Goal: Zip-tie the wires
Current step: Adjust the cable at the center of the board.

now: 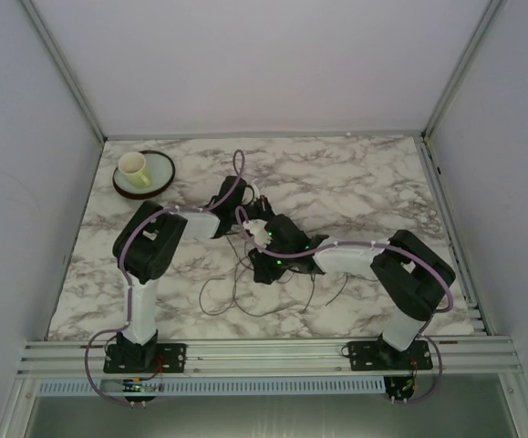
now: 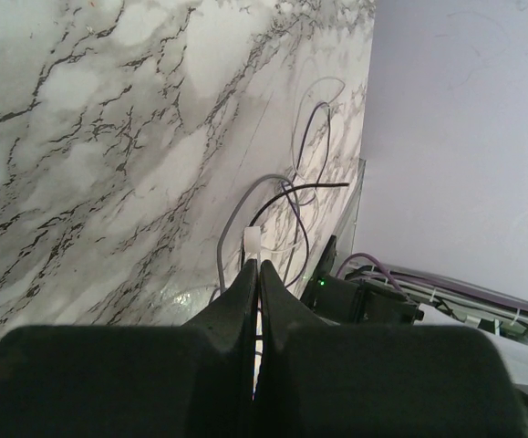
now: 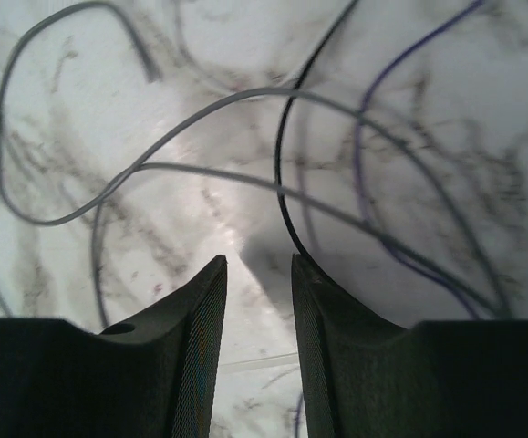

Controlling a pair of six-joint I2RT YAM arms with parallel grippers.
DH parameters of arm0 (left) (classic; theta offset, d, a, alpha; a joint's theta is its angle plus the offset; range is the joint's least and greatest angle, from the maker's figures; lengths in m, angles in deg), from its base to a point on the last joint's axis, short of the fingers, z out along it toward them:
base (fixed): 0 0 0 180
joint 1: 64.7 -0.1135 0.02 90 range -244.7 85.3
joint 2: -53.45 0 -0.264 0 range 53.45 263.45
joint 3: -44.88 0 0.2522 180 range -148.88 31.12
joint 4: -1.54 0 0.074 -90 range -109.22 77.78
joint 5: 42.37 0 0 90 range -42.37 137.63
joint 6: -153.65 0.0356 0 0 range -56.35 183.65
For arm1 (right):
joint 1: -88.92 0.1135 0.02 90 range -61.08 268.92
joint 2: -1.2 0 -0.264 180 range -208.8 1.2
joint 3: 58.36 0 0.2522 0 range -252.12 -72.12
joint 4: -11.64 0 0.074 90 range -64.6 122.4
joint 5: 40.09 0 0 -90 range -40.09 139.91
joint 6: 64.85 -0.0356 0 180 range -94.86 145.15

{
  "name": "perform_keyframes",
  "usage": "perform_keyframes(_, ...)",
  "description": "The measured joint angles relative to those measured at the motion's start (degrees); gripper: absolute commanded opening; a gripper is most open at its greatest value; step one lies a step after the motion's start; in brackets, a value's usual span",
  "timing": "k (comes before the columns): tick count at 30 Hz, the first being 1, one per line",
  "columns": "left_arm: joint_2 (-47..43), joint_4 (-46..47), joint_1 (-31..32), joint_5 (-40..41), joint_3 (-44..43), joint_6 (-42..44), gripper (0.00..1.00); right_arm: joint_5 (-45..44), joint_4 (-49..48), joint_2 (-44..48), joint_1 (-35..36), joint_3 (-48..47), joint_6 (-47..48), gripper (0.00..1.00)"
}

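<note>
Left pincer (image 2: 255,265) closed on a white tie (image 2: 253,239); right pincer (image 3: 259,260) open over the wires (image 3: 280,173), mid-counter (image 1: 355,173).

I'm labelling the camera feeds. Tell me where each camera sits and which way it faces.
Top external: above and behind left arm and right arm, looking down on the marble table; wires between them.
Left wrist: on the left arm, looking along the shut left gripper across the table towards a wall.
Right wrist: on the right arm, looking down past the open right gripper at the table.
Shared: all three show the wires.
</note>
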Motion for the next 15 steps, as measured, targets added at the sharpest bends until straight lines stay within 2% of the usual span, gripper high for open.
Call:
perform_keyframes(8,0.00,0.13,-0.11,0.72,0.59,-0.11,0.00,-7.30,1.33,-0.76,-3.76,-2.29,2.56,0.39)
perform_keyframes(15,0.00,0.13,0.07,0.81,0.72,-0.11,0.00,-7.91,2.34,1.07,-4.33,-2.19,4.13,0.46)
